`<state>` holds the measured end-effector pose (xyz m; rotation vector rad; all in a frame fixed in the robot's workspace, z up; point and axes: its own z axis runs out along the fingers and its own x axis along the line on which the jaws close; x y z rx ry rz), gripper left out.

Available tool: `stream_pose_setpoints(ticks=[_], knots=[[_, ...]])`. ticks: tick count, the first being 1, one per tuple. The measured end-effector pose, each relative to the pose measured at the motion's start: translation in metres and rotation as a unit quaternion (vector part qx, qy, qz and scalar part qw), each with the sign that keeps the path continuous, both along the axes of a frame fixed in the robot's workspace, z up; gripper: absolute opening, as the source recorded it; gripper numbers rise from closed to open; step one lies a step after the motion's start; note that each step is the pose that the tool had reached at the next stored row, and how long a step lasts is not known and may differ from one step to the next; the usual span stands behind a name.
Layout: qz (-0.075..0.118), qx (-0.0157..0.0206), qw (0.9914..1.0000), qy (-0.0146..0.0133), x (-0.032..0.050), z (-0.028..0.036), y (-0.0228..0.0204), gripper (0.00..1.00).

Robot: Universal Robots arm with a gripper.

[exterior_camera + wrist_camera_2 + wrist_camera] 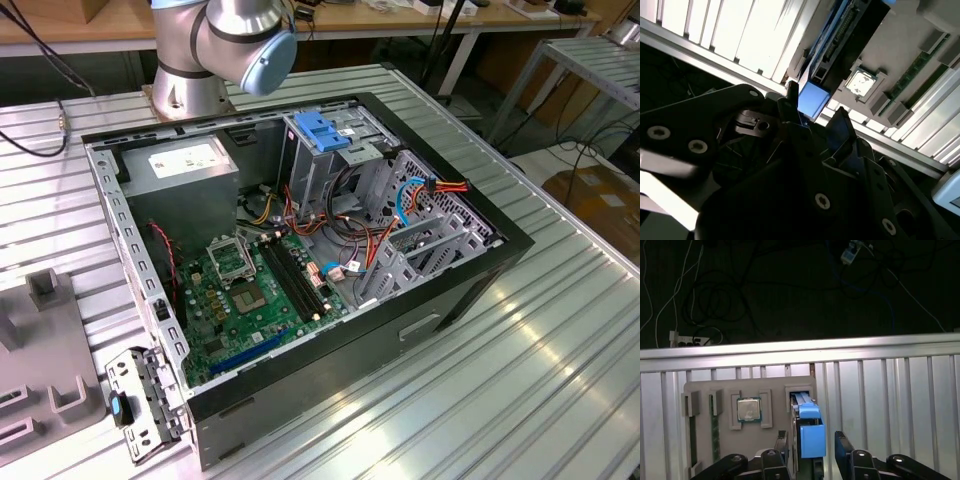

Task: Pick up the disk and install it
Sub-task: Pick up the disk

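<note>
My gripper (811,436) straddles the disk (808,412), slim gaps both sides, grey holder (705,387) crowding one flank, bare ribbed table (890,405) off the other.

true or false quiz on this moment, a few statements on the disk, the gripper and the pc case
1. The disk stands on edge in a slot of the grey tray. True.
2. The gripper is shut on the disk and holds it above the tray. False: its fingers are open on either side of the disk, which sits in its slot.
3. A processor chip lies in a tray pocket beside the disk. True.
4. The computer case is closed by a side panel. False: it lies open, with the motherboard in sight.
</note>
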<state>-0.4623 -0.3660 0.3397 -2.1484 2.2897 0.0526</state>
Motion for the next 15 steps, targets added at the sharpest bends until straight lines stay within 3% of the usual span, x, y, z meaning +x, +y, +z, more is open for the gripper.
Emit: stream_pose_setpoints(ticks=[5, 8, 10, 15], knots=[[0.0, -0.0008, 1.0, -0.0007, -0.0009, -0.0039, -0.002, 0.5], [0.001, -0.0013, 0.99999, -0.0048, -0.0017, -0.0065, -0.0055, 0.5], [0.001, -0.0013, 0.99998, -0.0068, -0.0017, -0.0116, -0.0056, 0.5], [0.001, -0.0013, 0.99997, -0.008, -0.0018, -0.0229, -0.0056, 0.5]])
